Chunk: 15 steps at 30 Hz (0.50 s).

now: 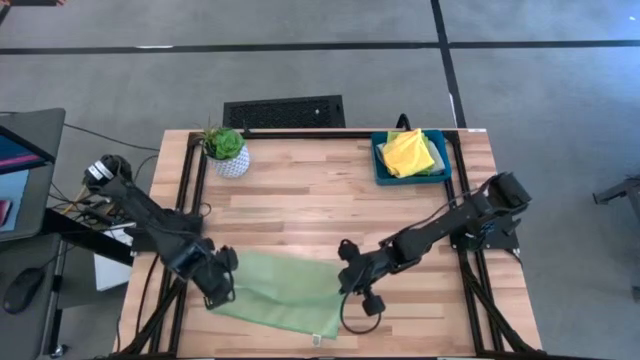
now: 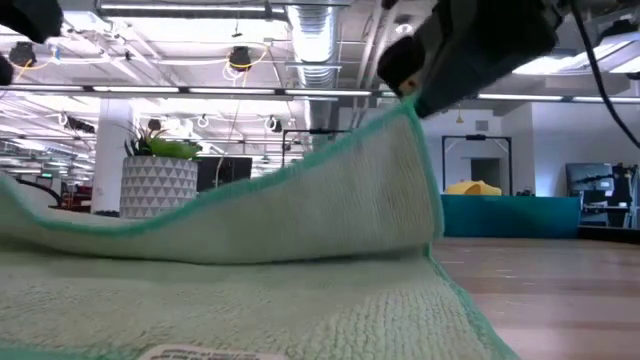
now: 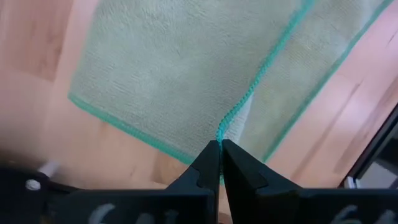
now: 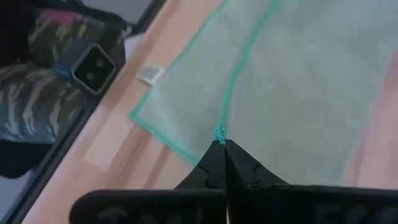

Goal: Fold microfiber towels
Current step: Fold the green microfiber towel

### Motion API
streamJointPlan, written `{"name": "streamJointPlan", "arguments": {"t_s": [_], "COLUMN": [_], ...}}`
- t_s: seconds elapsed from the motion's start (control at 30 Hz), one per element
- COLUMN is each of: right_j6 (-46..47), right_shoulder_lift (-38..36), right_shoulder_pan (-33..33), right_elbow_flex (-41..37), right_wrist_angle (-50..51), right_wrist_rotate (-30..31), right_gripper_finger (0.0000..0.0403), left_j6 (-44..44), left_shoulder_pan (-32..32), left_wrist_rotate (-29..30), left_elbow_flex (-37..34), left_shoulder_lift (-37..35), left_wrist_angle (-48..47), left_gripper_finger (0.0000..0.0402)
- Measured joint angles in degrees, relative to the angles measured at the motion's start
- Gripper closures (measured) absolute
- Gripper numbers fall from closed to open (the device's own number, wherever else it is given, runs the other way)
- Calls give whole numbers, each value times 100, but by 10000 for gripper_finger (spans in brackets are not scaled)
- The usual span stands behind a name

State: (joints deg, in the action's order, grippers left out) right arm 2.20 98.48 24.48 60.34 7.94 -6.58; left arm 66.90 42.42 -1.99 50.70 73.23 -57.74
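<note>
I am pinching the pale green towel (image 1: pixel 275 288) at the near edge of the surface (image 1: pixel 320 200), left claw (image 3: pixel 219 149) and right claw (image 4: pixel 219 144) each clamped on a corner, lifting to fold it.

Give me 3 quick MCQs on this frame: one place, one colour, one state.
1. Where is the teal tray?
A. the table's far right corner
B. beside the potted plant
C. under the left arm

2. What colour is the towel in the tray?
A. grey
B. yellow
C. lime

3. The left gripper and right gripper are:
A. both open
B. both shut on the pale green towel
C. one open

Answers:
1 A, high view shows it there.
2 B, yellow towel lies inside.
3 B, wrist views show each pinching the hem.
</note>
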Motion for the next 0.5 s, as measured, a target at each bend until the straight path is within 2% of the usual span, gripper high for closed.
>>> {"name": "streamJointPlan", "arguments": {"t_s": [0.23,0.5], "right_j6": [286,249], "right_shoulder_lift": [258,396], "right_shoulder_pan": [14,18], "right_elbow_flex": [-5,-10], "right_wrist_angle": [-144,-275], "right_wrist_rotate": [-96,-310], "right_gripper_finger": [397,395], "left_j6": [1014,1550], "left_shoulder_pan": [540,849], "left_wrist_rotate": [66,155], "left_elbow_flex": [0,0], "left_shoulder_lift": [2,2], "left_wrist_angle": [56,177], "left_gripper_finger": [400,400]}}
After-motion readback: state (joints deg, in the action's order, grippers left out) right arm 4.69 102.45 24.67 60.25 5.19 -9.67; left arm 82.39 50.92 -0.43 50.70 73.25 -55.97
